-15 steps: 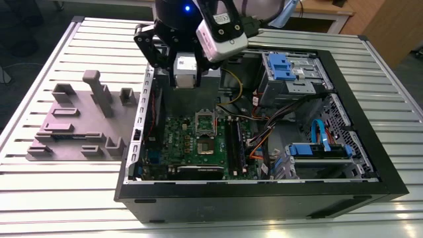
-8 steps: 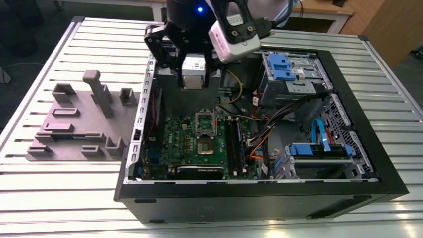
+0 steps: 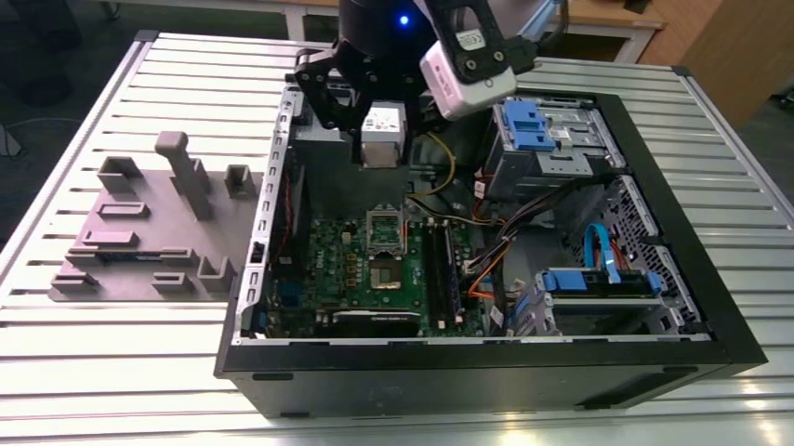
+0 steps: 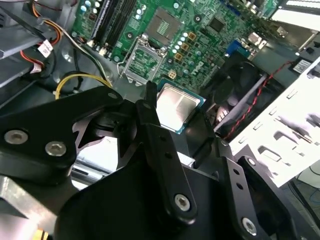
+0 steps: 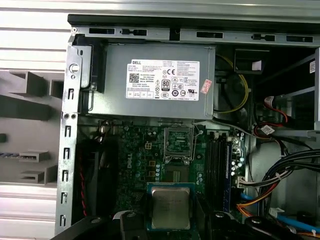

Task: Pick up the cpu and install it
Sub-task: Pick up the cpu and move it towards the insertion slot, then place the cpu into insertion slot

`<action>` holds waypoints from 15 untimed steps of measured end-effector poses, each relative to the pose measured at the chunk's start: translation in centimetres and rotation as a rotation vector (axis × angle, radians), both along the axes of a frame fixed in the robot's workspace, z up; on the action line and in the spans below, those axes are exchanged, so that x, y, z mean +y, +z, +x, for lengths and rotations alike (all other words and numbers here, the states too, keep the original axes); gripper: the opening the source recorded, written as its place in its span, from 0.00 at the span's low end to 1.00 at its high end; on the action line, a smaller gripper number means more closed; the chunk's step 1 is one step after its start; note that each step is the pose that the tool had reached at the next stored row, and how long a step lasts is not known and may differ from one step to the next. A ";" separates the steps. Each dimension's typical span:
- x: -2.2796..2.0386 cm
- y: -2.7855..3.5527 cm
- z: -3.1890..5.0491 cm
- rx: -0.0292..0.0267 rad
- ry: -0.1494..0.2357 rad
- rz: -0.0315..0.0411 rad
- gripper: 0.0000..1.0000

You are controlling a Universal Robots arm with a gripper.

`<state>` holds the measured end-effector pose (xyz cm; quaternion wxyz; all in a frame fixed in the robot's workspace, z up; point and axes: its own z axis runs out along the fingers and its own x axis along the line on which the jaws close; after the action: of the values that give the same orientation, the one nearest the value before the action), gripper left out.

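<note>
- One grey fixture block (image 3: 143,228) lay at the exterior view's left.
- One open computer case (image 3: 471,372) sat beside it. Inside was one green motherboard (image 3: 329,269), its one socket (image 3: 389,274) seemingly empty.
- One gripper (image 4: 180,112) pinched one cpu (image 4: 175,102) above the motherboard, apart from the socket.

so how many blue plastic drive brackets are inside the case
2. In the exterior view, one blue bracket sits on the farther drive cage, the other blue bracket on the nearer drive cage toward that view's right. Cables could hide more.
</note>
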<state>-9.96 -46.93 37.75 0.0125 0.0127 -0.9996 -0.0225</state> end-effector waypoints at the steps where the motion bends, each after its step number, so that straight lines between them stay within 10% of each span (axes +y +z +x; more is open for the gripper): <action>1: 0.00 0.00 0.21 0.0000 0.000 0.0000 0.47; 15: 0.00 0.00 1.36 0.0001 0.000 -0.0001 0.47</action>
<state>-8.60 -46.94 37.76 0.0126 0.0126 -0.9996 -0.0225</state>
